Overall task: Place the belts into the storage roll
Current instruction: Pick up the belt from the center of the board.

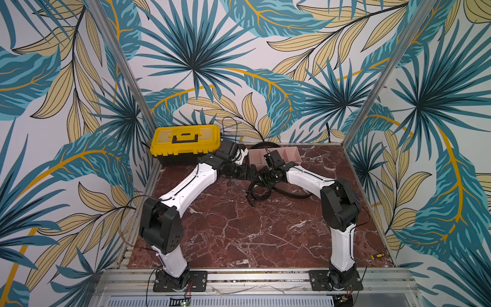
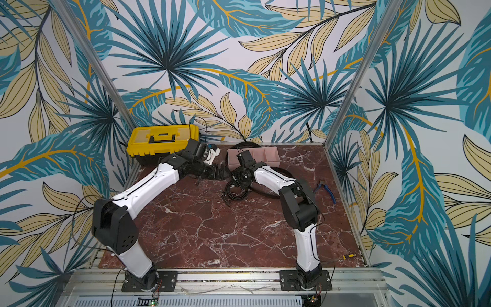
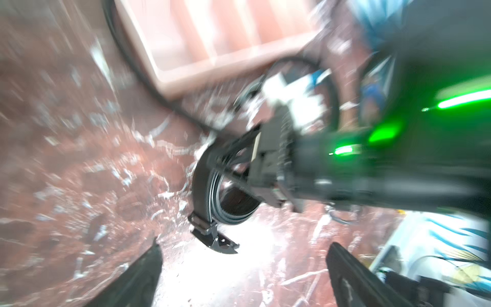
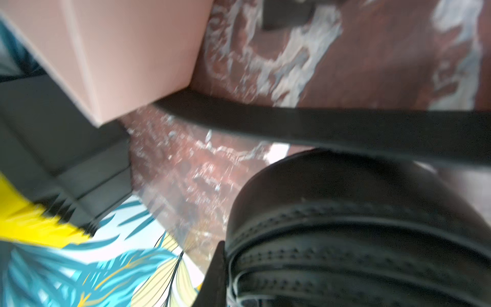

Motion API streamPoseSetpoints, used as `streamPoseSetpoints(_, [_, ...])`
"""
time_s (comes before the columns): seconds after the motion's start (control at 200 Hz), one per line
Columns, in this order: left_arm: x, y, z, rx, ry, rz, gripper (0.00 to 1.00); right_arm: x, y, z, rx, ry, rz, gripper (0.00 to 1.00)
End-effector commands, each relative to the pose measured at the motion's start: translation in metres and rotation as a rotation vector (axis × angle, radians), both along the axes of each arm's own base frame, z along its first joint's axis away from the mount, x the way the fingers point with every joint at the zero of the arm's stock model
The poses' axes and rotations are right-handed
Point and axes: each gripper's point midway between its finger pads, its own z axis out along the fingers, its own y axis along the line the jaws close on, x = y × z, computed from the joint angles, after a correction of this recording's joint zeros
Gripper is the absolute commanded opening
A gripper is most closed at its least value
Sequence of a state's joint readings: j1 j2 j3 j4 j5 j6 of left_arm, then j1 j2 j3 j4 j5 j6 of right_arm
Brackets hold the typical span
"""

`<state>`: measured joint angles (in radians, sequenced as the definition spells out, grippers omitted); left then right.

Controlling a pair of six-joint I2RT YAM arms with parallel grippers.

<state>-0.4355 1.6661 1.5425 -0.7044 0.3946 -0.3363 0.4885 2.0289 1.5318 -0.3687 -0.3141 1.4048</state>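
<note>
Right gripper (image 3: 253,170): jaws clenched across the windings of a coiled black belt (image 3: 200,186), a narrow strap of stitched, leather-like material whose dark metal buckle (image 3: 212,239) hangs off the outer end. The coil appears raised just clear of the surface, though the top views do not settle this. Left gripper (image 3: 244,265): released, its fingers (image 3: 140,273) spread wide with nothing between them, facing the coil from close by. Handling, as judged: light, pliant and springy. The coil would likely unwind if let go outside a wall, so a hold pinching all windings together, away from the buckle, suits best. The smooth face may slip, and the dangling buckle could catch a divider. Second item: a loose black belt (image 4: 318,127), uncoiled, lying on the table, curving round one end of the storage tray and touching its corner. Storage: pale pink rectangular plastic tray (image 1: 292,156) with dividers, its visible compartments empty, just beyond both grippers at the far side. Surface: red-brown marble-patterned tabletop (image 1: 233,234), hard and glossy, probably offering little friction. Room: yellow-and-black plastic toolbox (image 1: 186,144) in the far corner beside the left arm's wrist; blue-handled pliers (image 2: 325,190) and a small yellow-handled screwdriver (image 1: 377,256) near the right edge; leaf-patterned walls close on three sides.
</note>
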Motion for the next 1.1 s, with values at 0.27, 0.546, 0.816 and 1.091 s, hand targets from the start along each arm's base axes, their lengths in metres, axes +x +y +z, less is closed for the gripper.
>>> streamPoseSetpoints(0.27, [-0.004,0.055,0.075,-0.202,-0.108,0.048,1.00,0.036,0.015,0.142,0.416,-0.357,0.086,0.00])
streamPoseSetpoints(0.546, [0.017,0.037,0.101,-0.487,-0.078,-0.022,0.92,0.068,0.017,0.195,0.589,-0.576,0.099,0.00])
streamPoseSetpoints(0.816, [0.055,0.037,0.078,-0.196,-0.312,-0.015,0.91,0.068,0.035,0.200,0.575,-0.642,0.290,0.00])
streamPoseSetpoints(1.091, [0.077,0.013,0.049,-0.121,-0.289,-0.061,0.95,0.064,0.040,0.201,0.595,-0.639,0.336,0.00])
